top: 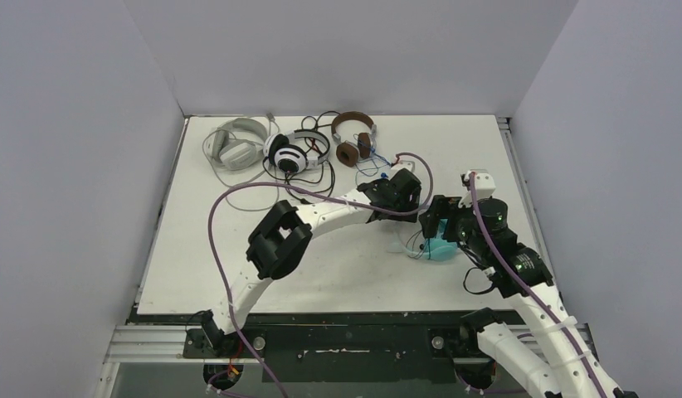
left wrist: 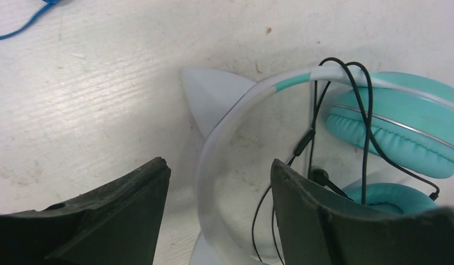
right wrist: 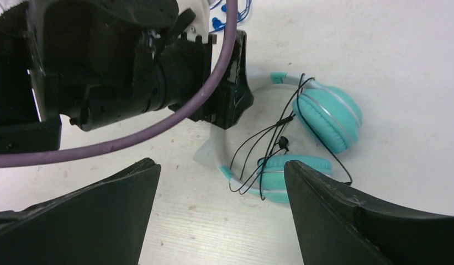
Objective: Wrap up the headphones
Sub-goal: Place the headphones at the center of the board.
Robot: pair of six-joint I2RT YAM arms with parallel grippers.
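The light teal headphones [top: 440, 248] lie flat on the table, white cat-ear band [left wrist: 225, 124] to the left and teal ear cups [left wrist: 401, 118] to the right. A thin black cable [right wrist: 258, 146] loops loosely over band and cups. My left gripper [left wrist: 219, 165] is open just above the band, which passes between its jaws without touching either. From the near side, my right gripper [right wrist: 222, 165] stands open high above the headphones, nothing between its fingers. The left gripper [right wrist: 227, 96] shows in the right wrist view at the band's top.
At the back of the table [top: 197, 249] lie brown headphones [top: 354, 137] with a blue cable [left wrist: 26, 22], a black-and-white pair [top: 292, 152] and a pale grey pair [top: 236, 145]. A purple arm cable [right wrist: 158, 118] hangs across the right wrist view.
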